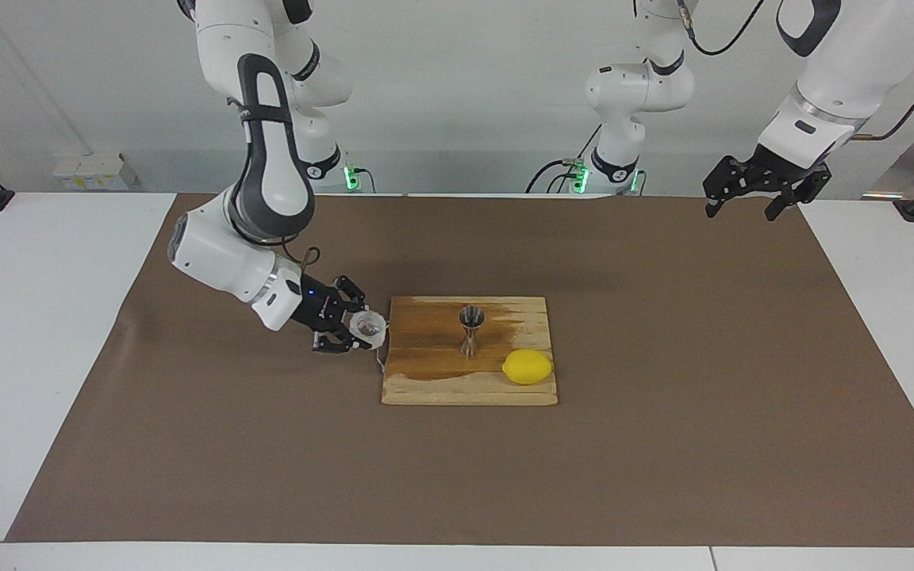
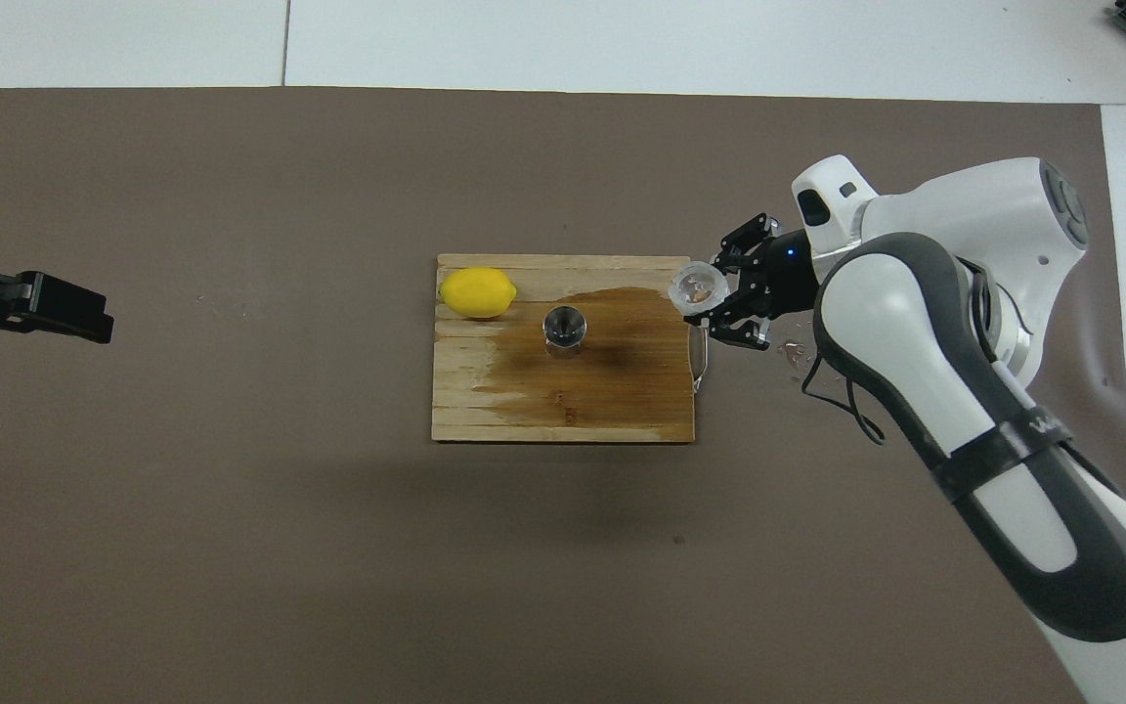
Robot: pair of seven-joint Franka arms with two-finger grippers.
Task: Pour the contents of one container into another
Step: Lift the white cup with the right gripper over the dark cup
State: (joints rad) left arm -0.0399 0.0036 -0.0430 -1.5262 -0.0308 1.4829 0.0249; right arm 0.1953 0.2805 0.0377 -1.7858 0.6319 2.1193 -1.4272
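White tabletop (image 1: 28, 357) under a brown mat (image 1: 663, 444), plain white wall up top. Wet-stained wooden board (image 1: 441, 381) mid-mat carries the steel jigger (image 1: 471, 330), upright, lemon (image 1: 528, 366) beside it. Right hand (image 1: 355, 328) is clamped on the glass cup (image 1: 367, 325), raised over the board's handle edge; contents hard to make out. Left hand (image 1: 752, 190) waits with fingers spread, holding nothing, over the mat's corner.

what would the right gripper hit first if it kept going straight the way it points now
Probably the jigger. The right gripper, shut on the cup, points along the board from its handle end. It looks raised, so height is unclear; it might pass over the jigger's rim. The lemon lies off that line.
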